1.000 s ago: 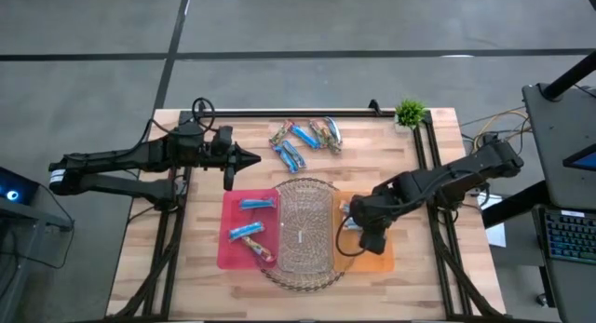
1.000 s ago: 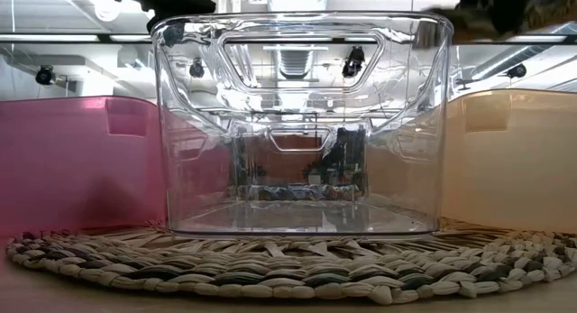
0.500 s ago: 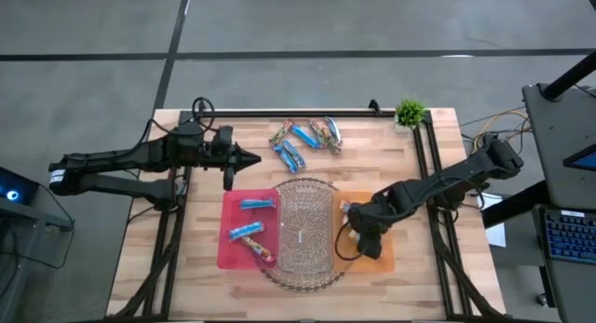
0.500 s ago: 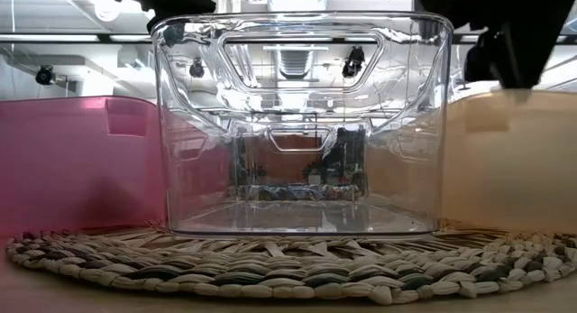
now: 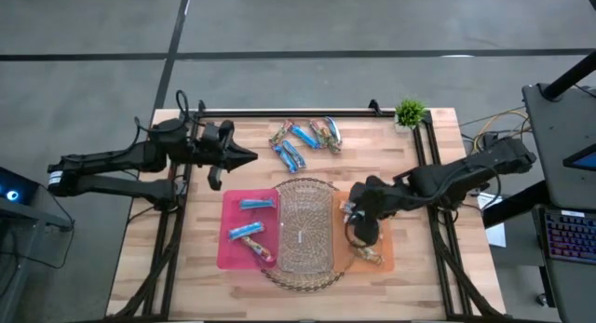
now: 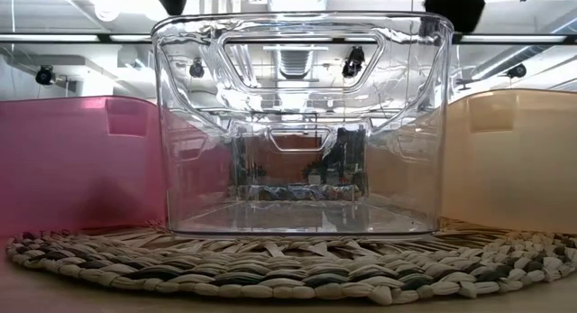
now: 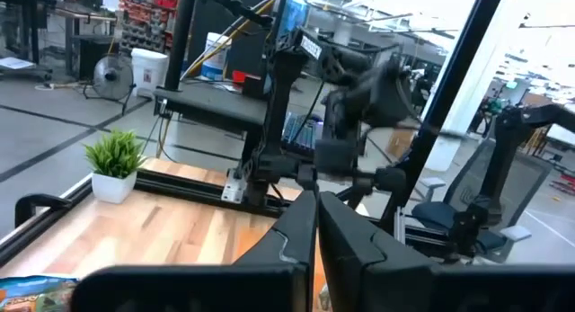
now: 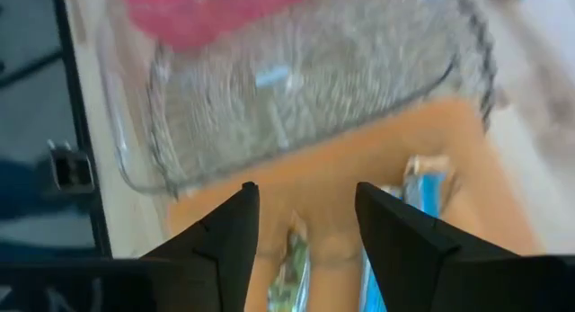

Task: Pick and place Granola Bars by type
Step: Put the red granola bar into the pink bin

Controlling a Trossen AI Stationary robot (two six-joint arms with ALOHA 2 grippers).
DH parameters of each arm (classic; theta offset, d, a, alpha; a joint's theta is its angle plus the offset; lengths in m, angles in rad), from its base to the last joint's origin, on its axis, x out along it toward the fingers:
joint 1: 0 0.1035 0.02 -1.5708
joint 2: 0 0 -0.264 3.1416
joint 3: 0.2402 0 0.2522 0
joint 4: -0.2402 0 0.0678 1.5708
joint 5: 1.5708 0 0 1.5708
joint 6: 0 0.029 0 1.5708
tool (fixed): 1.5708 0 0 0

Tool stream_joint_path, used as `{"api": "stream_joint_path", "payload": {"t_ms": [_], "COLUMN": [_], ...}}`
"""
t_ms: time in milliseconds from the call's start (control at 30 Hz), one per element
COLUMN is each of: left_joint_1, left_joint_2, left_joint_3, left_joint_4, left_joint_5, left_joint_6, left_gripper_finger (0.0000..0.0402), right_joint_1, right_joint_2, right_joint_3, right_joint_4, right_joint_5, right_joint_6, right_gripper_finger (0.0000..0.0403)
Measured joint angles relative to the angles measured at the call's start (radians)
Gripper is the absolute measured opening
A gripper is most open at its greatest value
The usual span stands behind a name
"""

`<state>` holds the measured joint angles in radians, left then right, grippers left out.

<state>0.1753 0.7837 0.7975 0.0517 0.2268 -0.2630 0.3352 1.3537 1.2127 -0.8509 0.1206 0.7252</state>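
My right gripper [image 5: 358,232]: two dark fingers [image 8: 220,245] spread wide, nothing between them, poised above the shallow orange plastic bin [image 5: 384,260] with its tip down and toward the clear tub.

Orange bin contents, right wrist view: one brown-and-green wrapped bar [image 8: 289,265] directly beyond my fingers, long axis in line with them; two blue wrapped bars [image 8: 420,186] beside it, roughly parallel. In the high view one tan bar [image 5: 371,256] lies at the bin's near end, slanted.

My right arm [image 5: 456,178]: reaches in from the table's right edge, low and nearly level, bending down at the wrist over the bin.

Clear ribbed plastic tub [image 5: 304,232]: between the orange bin and the pink plastic bin [image 5: 228,253], on a round woven mat [image 6: 288,268].

Pink bin contents: two blue bars [image 5: 258,204], long axes running roughly left to right, plus one darker bar near the tub.

Loose granola bars [image 5: 303,139]: a cluster of blue and brown wrappers on the wooden table [image 5: 186,248], far side, pointing various ways.

My left gripper [image 5: 250,157]: fingers pressed together, empty, pointing right; arm stretched level from the left edge.

Small green potted plant [image 5: 408,113]: far right corner.
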Motion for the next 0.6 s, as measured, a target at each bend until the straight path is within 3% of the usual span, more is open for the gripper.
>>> {"api": "stream_joint_path", "payload": {"t_ms": [233,500,600], "left_joint_1": [0.0,0.0,0.0], "left_joint_2": [-0.001,-0.001,0.003], "left_joint_3": [0.0,0.0,0.0], "left_joint_4": [-0.001,-0.002,-0.004], "left_joint_5": [0.0,0.0,0.0], "left_joint_6": [-0.005,0.005,0.045], "left_gripper_finger": [0.0,0.0,0.0], "right_joint_1": [-0.032,-0.101,-0.14], "right_joint_2": [-0.084,-0.123,-0.125], "right_joint_3": [0.017,0.016,0.016], "right_joint_4": [0.042,0.146,0.192], "right_joint_5": [0.04,0.04,0.04], "right_joint_6": [-0.061,-0.211,-0.294], "right_gripper_finger": [0.0142,0.0029,0.0013]}}
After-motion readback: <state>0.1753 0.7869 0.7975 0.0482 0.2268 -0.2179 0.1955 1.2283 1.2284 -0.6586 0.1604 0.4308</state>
